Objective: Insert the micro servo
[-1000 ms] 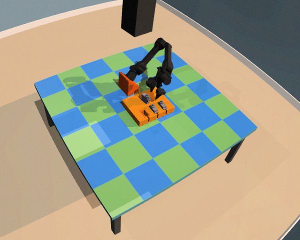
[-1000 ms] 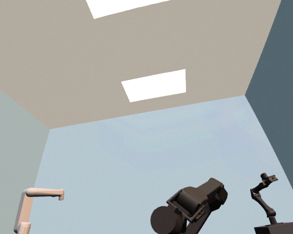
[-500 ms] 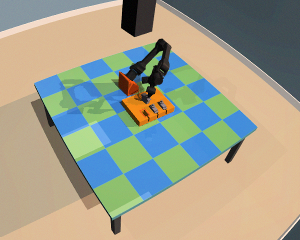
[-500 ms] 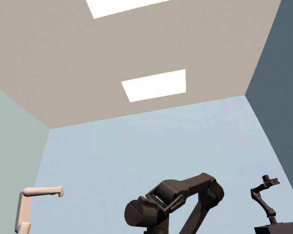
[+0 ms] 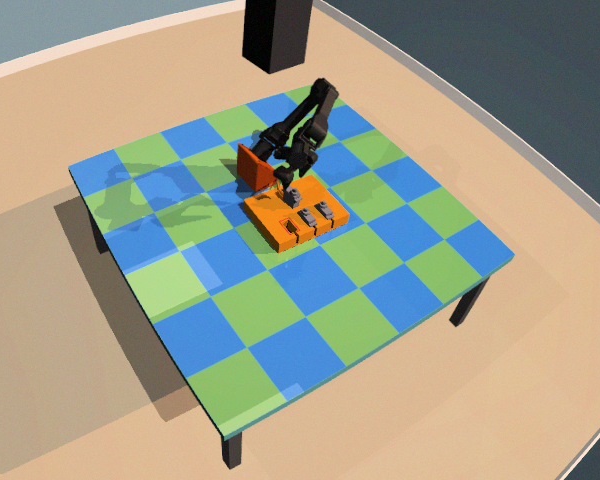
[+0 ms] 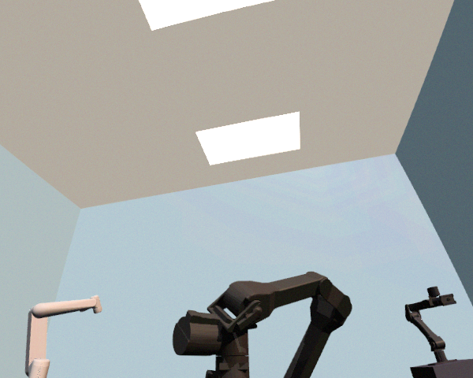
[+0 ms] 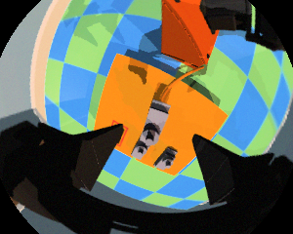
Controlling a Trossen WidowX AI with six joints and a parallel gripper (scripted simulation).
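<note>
The orange deck lies near the middle of the checkered table. The loose grey micro servo rests on top of the deck behind the pockets. The marked empty pocket, outlined in red, is at the deck's front left. In the wrist view my left finger mostly hides it. Two seated servos fill the pockets to its right. My gripper is open and empty. It hangs just above the loose servo and slightly behind it.
A red-orange wedge-shaped block stands just behind the deck's left rear corner, close to my arm. A dark pillar stands beyond the table. The exterior view shows only ceiling, walls and arms.
</note>
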